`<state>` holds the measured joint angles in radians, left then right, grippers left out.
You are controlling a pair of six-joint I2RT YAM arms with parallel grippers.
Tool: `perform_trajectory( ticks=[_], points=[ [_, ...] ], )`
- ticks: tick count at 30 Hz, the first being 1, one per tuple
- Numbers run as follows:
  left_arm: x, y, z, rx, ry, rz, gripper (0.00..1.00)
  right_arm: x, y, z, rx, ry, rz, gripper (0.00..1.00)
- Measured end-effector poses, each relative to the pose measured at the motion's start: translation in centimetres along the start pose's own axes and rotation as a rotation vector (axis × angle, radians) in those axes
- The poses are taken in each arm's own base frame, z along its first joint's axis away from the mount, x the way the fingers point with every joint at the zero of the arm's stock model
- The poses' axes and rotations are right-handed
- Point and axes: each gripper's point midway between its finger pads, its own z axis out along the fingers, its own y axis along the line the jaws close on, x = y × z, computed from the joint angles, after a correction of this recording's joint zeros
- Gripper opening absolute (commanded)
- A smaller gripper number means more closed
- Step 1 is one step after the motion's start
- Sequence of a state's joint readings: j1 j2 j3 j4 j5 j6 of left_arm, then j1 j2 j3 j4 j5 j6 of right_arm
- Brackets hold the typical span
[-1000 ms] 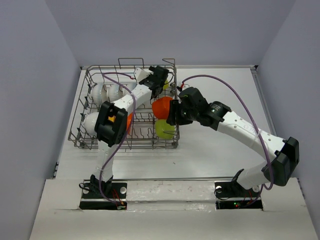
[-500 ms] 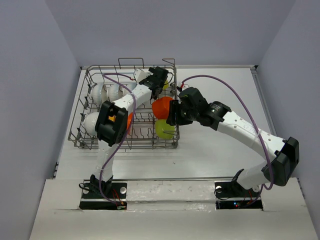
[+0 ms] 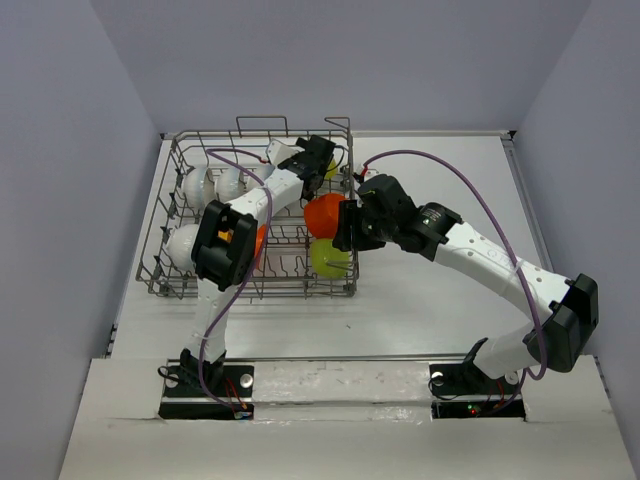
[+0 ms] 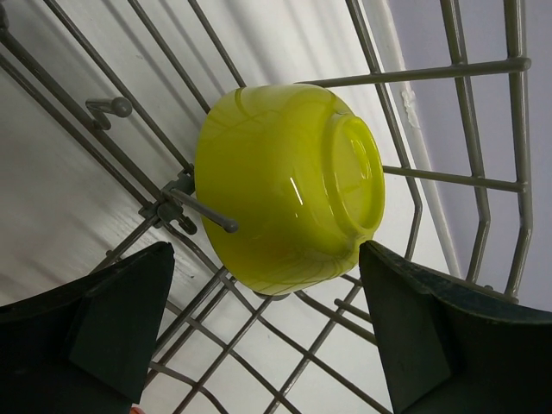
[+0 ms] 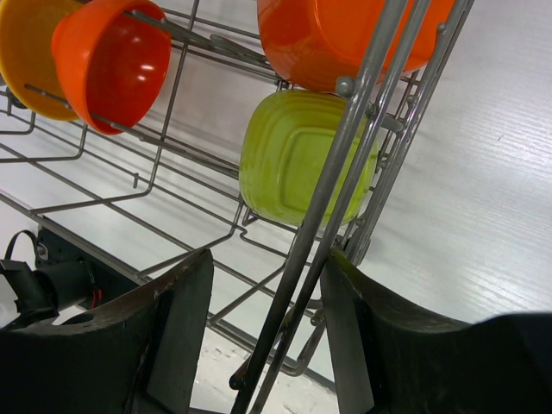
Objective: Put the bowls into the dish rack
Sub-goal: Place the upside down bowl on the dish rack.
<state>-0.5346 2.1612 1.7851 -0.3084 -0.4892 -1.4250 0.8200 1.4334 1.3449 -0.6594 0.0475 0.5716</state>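
A grey wire dish rack (image 3: 300, 292) is sitting on the left half of a white bench (image 3: 450, 290), running back toward the bench's far edge. Every bowl in sight is lying inside it. Three white bowls (image 3: 195, 186) are leaning along the rack's left side.

The left arm is reaching across the rack to its far right corner. There the left hand (image 3: 322, 157) is hovering with its jaws spread wide, gripping nothing. Seen from that wrist, a glossy yellow-green bowl (image 4: 285, 185) is resting on its side among the tines just ahead of the hand, its base turned toward the rack's wall. The two dark fingers (image 4: 112, 332) are standing either side of it and apart from it.

The right hand (image 3: 345, 226) is hovering at the rack's right wall, about midway along. It is released too. Its jaws are standing partly apart, with only the thin wires of the wall passing through the gap. I cannot tell whether a wire is touching a finger.

Just inside that wall an orange bowl (image 3: 322, 212) is sitting tilted on the tines. A squarish lime green bowl (image 5: 302, 164) is leaning beside it, toward the rack's near right corner. Farther in, a red-orange bowl (image 5: 112, 69) is standing on edge right in front of an orange-yellow bowl (image 5: 19, 60).
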Motion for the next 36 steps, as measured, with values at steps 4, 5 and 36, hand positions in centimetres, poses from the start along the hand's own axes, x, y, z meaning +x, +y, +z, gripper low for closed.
perform_trajectory(
  ticks=[4,5,36],
  points=[
    [0.0,0.0,0.0,-0.001,0.002,-0.002,0.99,0.0,0.0,0.0,0.000,0.000,0.000,0.58],
    [0.0,0.0,0.1,-0.001,0.003,-0.004,0.99,0.0,0.0,0.0,0.000,0.000,0.000,0.58],
    [-0.9,-1.6,1.0,0.001,-0.006,-0.075,0.99,0.4,-0.5,0.1,0.019,0.007,0.020,0.15]
  ],
)
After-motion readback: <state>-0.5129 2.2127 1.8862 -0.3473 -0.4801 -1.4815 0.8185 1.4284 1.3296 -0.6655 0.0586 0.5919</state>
